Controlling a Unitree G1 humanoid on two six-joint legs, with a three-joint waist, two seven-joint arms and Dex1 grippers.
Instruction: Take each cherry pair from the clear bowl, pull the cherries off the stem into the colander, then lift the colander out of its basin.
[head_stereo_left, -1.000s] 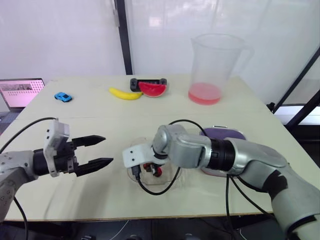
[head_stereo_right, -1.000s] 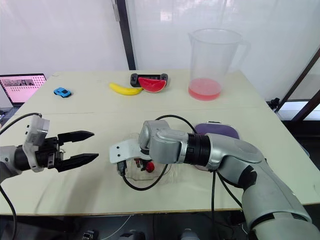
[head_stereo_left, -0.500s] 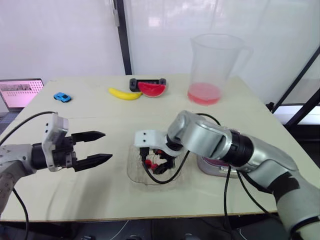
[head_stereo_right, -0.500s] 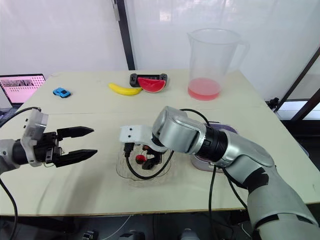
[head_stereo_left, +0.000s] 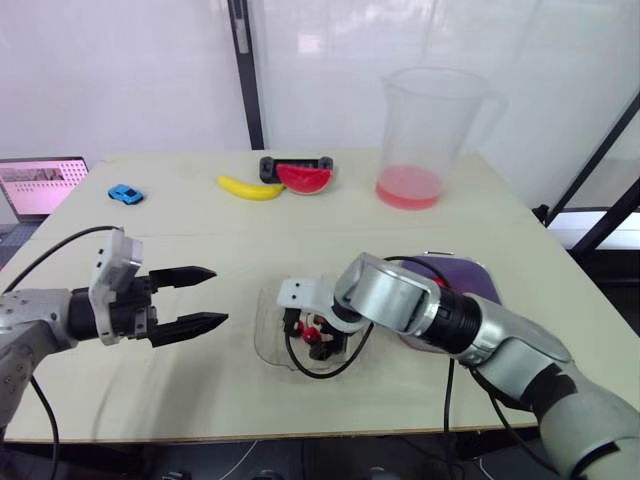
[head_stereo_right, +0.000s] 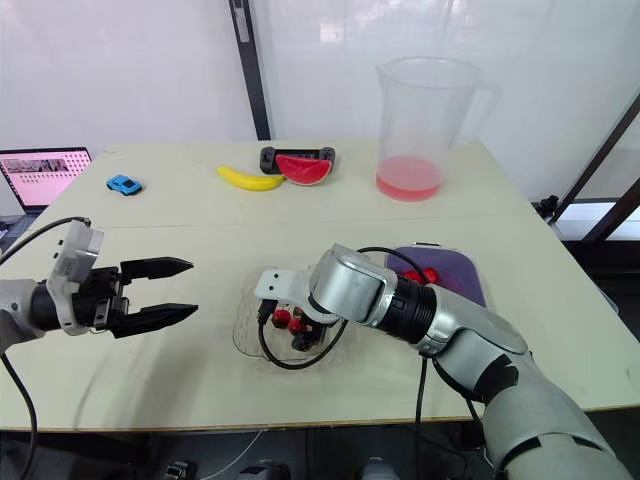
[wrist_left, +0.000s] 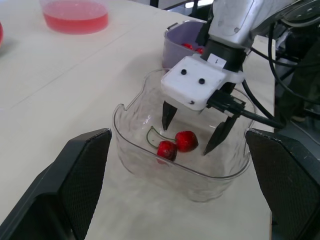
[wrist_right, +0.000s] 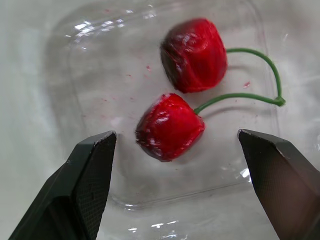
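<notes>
1. Cherry pick-up under way: my right gripper (wrist_left: 186, 137) is lowered into the clear bowl (wrist_left: 131, 159). Its two black fingers are spread wide on either side of the cherry pair (wrist_right: 171, 128) and touch neither fruit.
2. My left gripper (head_stereo_left: 218, 296) hovers over the bare table to the left of the bowl, well apart from it. Its fingers are parted, hold nothing and point toward the bowl.
3. I judge the task partly done. A few red cherries (head_stereo_right: 420, 274) already lie in the purple colander (head_stereo_right: 462, 280), which stands just beside the bowl on my right. I cannot tell the colander from its basin here.
4. The next move, as I read it, is to sink the right fingers a little lower and close them on one cherry or on the stem fork. The pair then has to come up clear of the bowl wall, so the left gripper can take the other end and pull over the colander.
5. The bowl is thin clear plastic, a rounded square with rippled, glinting walls and faint pink specks on its floor. It looks light enough to slide if nudged.
6. The two cherries are glossy, deep red and slightly lumpy, and they lie side by side, almost touching. Their thin green stem (wrist_right: 240, 95) curves from each fruit to a single joint near one wall and looks easy to miss between broad fingers.
</notes>
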